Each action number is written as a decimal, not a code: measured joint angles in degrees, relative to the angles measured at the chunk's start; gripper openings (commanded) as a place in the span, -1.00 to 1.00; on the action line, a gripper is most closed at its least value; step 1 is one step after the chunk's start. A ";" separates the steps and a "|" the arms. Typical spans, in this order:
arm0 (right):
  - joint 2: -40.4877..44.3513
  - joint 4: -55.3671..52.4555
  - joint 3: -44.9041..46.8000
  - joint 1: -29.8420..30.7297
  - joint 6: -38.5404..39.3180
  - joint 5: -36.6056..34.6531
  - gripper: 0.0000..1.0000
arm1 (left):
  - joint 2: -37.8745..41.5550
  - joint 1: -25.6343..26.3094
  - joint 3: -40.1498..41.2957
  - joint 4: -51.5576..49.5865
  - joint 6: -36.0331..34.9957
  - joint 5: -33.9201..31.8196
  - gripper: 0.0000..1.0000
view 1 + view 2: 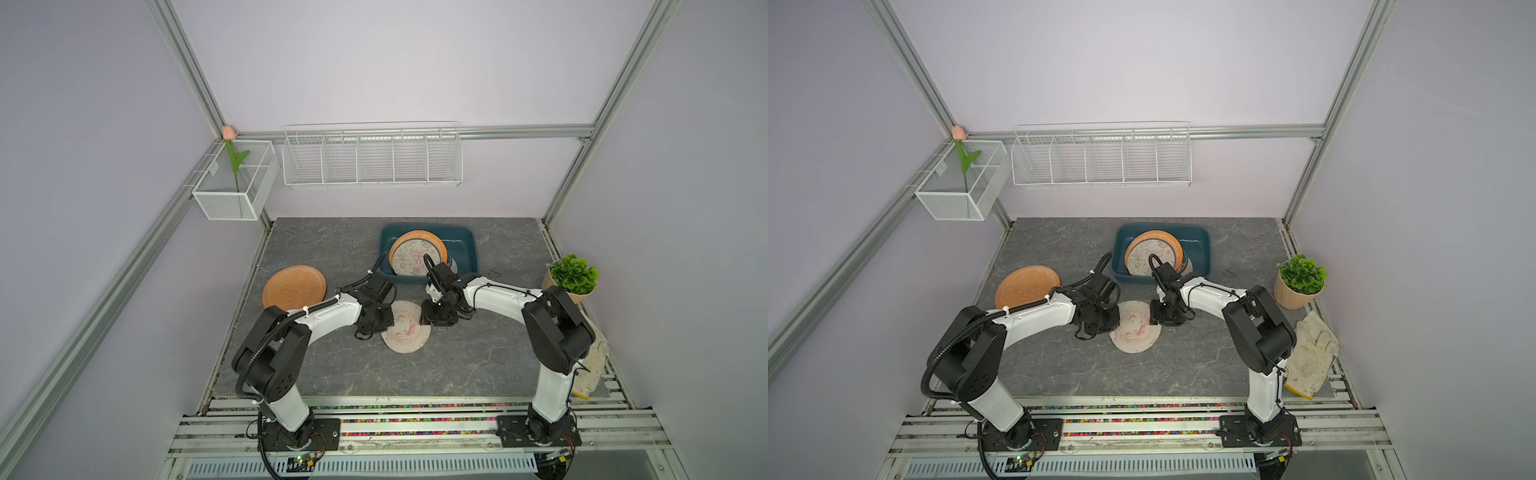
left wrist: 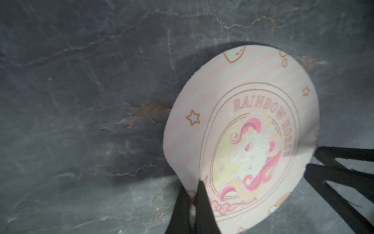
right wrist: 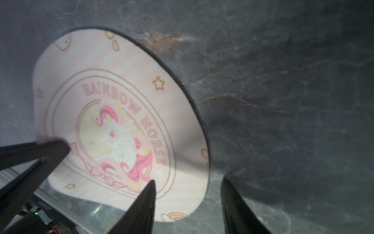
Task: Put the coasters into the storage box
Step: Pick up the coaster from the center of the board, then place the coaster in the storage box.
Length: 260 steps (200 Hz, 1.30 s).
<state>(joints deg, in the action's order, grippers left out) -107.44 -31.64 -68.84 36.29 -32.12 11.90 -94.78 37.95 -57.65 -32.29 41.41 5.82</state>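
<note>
So the left pincer (image 2: 192, 192) is clamped on the edge of the pink unicorn coaster (image 2: 242, 121), which lies on the surface (image 1: 332, 374) near the storage box (image 1: 467, 253). The right pincer (image 3: 188, 181) has its fingers spread apart over the opposite edge.

Counting two lying on tabletop (image 1: 457, 361): orange coaster (image 1: 293, 287), pink coaster (image 1: 405, 334); counting at least two more coasters (image 1: 409, 257) stacking in one storage box (image 1: 465, 253).
</note>
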 measured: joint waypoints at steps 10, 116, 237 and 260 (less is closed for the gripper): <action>0.81 -0.02 0.85 -0.15 -0.22 0.13 0.26 | 1.60 0.00 -1.46 -1.55 -0.09 0.00 -1.00; 14.97 -0.48 10.45 -3.39 -1.57 2.54 0.49 | 2.01 0.00 -32.26 -9.68 -6.21 2.69 -1.00; 26.01 -5.33 12.31 -10.34 -1.53 4.24 0.54 | -36.33 -1.01 -76.06 -12.57 -10.38 10.01 -1.00; 26.03 -6.03 12.52 -11.76 -1.07 4.68 0.54 | -40.00 -2.23 -77.85 -11.82 -9.99 11.61 -1.00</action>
<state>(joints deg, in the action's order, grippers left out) -81.41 -37.67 -56.31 24.53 -33.19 16.58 -134.78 35.73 -135.50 -44.12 31.42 17.43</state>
